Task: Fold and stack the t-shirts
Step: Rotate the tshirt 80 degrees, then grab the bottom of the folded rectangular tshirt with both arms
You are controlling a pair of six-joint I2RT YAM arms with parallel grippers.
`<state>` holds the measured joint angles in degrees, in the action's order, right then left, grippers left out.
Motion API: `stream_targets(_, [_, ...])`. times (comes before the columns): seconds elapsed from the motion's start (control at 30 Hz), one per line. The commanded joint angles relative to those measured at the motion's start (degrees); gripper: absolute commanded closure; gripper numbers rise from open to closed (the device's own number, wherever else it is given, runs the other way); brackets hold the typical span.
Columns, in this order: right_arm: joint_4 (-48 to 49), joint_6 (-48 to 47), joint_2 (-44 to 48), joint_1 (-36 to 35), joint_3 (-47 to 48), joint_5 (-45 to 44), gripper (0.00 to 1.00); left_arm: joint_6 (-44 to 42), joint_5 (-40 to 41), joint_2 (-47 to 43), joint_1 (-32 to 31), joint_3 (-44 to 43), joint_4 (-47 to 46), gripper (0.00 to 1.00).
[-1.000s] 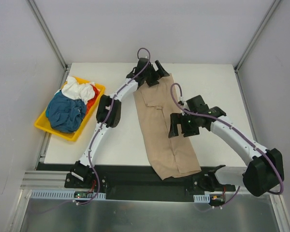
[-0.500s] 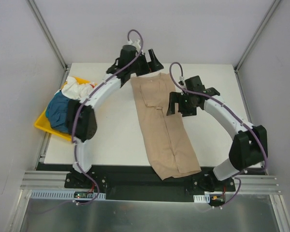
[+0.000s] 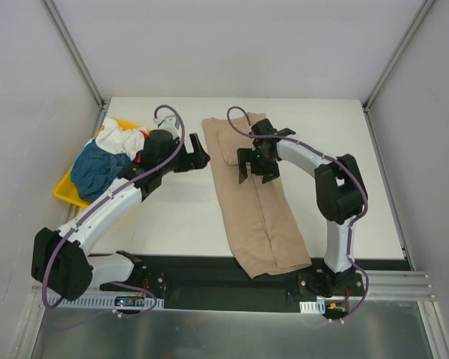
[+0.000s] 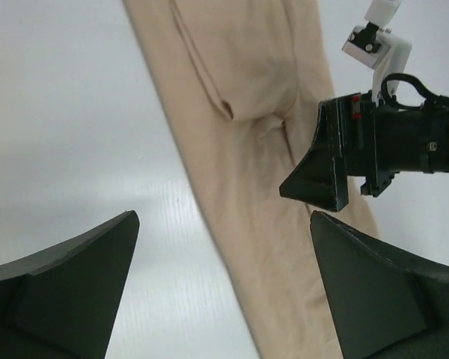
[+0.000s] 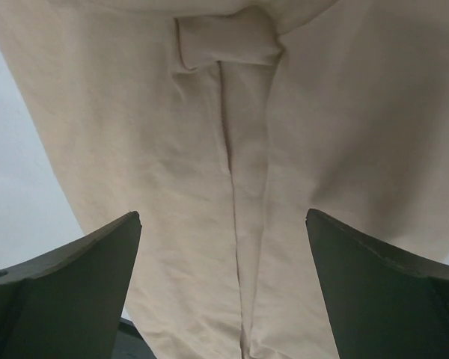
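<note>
Surface (image 3: 187, 217): white, carrying the tan strip in the middle and the tray at its left side.
Tan t-shirt (image 3: 263, 217): lies flat, already folded lengthwise into a narrow strip. Its long axis runs from the far edge to the near edge, slanting rightward as it nears, and the near end overhangs the front edge. Laid out this way, the ends can probably be folded over next.
Right arm (image 3: 314, 161): bent over the strip's far part. The right jaws are apart and empty above the centre crease, placed, I judge, for a grasp there.
Left arm (image 3: 112, 202): the left jaws are apart and empty over bare surface just beside the strip's left edge, facing it.
Yellow tray (image 3: 66, 196): holds the teal t-shirt (image 3: 101, 172), white t-shirt (image 3: 123, 138) and red-orange t-shirt (image 3: 141, 161), crumpled and waiting.
</note>
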<state>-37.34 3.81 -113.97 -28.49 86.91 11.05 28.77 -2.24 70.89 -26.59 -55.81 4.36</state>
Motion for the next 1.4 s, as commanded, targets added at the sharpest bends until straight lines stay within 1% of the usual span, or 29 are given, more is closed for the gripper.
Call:
stream_targets(0.0, [-1.42,3.73,-3.69,-2.62,2.64,-3.66,0.03,1.98,0.85,-6.99,-0.13,6.06,1.79,0.01])
stream_targets(0.07, [-1.42,5.32,-5.46,-2.71,3.35,-3.58,0.03,2.95,-0.57,-8.31,-0.13,7.90,2.75,0.01])
stream_targets(0.2, [-1.50,8.40,-11.25,-2.89,7.29,-2.53,0.04,3.13,-0.14,-8.75,-0.13,8.26,4.95,0.01])
stream_targets(0.3, [-2.56,10.33,-14.60,-2.97,13.26,-1.91,0.03,2.78,0.57,-8.23,-0.13,7.56,5.83,0.01])
stream_targets(0.33, [-2.73,11.29,-16.61,-2.89,17.02,-1.91,0.03,2.69,0.66,-7.88,-0.04,7.39,6.01,0.01])
stream_targets(0.43, [-3.96,12.70,-21.70,-2.89,23.54,-2.17,0.03,2.08,1.01,-6.65,-0.04,6.25,7.15,0.01])
stream_targets(0.47, [-4.40,13.49,-22.86,-2.80,28.52,-2.00,0.04,1.81,1.01,-6.38,0.05,5.46,7.68,0.01])
stream_targets(0.53, [-5.20,14.29,-25.23,-2.89,33.21,-1.74,0.03,1.55,1.01,-5.68,0.05,4.58,9.00,0.01])
stream_targets(0.57, [-5.28,14.99,-26.99,-2.80,37.67,-1.12,0.04,1.55,1.01,-5.50,0.05,4.31,9.52,0.01])
stream_targets(0.6, [-5.28,15.26,-27.61,-2.71,39.28,-0.51,0.03,1.55,1.01,-5.50,0.05,4.13,10.40,0.01])
stream_targets(0.67, [-4.59,15.35,-27.36,-2.71,41.40,1.16,0.04,1.81,0.49,-5.68,0.05,4.04,11.45,0.01])
stream_targets(0.77, [-2.56,14.91,-24.38,-2.62,40.79,2.66,0.03,3.47,-1.79,-6.47,0.05,4.83,12.77,0.01])
stream_targets(0.8, [-2.30,13.95,-22.10,-2.45,40.44,3.18,0.04,4.18,-2.93,-6.56,0.05,5.18,12.87,0.01])
stream_targets(0.87, [-2.65,12.63,-19.11,-2.10,39.92,4.33,0.04,6.28,-7.85,-6.82,0.05,6.59,13.04,0.01])
stream_targets(0.9, [-2.73,11.14,-15.53,-2.01,38.78,4.94,0.04,7.25,-9.52,-6.82,-0.22,7.03,13.13,0.01])
stream_targets(0.97, [-2.65,9.38,-11.90,-1.83,37.02,8.27,0.04,10.49,-11.38,-7.08,-1.18,8.78,13.04,0.01])
stream_targets(1.0, [-2.47,8.59,-7.80,-1.66,35.97,9.42,0.04,11.12,-11.03,-7.17,-3.53,9.23,12.95,0.01])
stream_targets(1.07, [-2.65,6.04,-3.12,-1.39,30.97,10.05,0.03,13.32,-9.63,-7.35,-6.27,10.54,13.04,0.01])
stream_targets(1.1, [-2.65,5.25,2.04,-1.22,28.42,9.44,0.03,14.19,-9.45,-7.61,-8.54,11.16,13.13,0.01])
stream_targets(1.13, [-2.65,3.67,5.39,-0.96,23.00,6.65,0.04,16.47,-8.67,-7.79,-9.79,12.29,13.13,0.01])
stream_targets(1.2, [-1.34,2.78,11.81,-0.78,15.69,1.81,0.04,18.33,-7.96,-8.31,-11.81,13.79,13.13,0.01])
stream_targets(1.23, [-0.02,3.13,19.67,-0.52,6.95,-5.00,0.03,20.34,-7.26,-8.49,-14.34,15.37,13.04,0.01])
stream_targets(1.27, [3.12,3.83,23.23,-0.34,2.60,-8.73,0.04,21.57,-5.69,-8.75,-15.59,16.16,12.78,0.01])
stream_targets(1.3, [4.46,4.53,27.45,-0.08,-1.36,-15.55,0.04,22.80,-4.97,-9.10,-17.25,16.96,12.60,0.02])
stream_targets(1.33, [5.43,5.41,33.67,1.23,-5.83,-17.71,0.04,25.34,-4.36,-9.11,-20.14,18.44,12.34,0.04])
stream_targets(1.37, [5.79,9.85,36.77,2.38,-12.40,-19.21,0.04,26.84,-2.44,-9.02,-21.91,19.24,12.08,0.06])
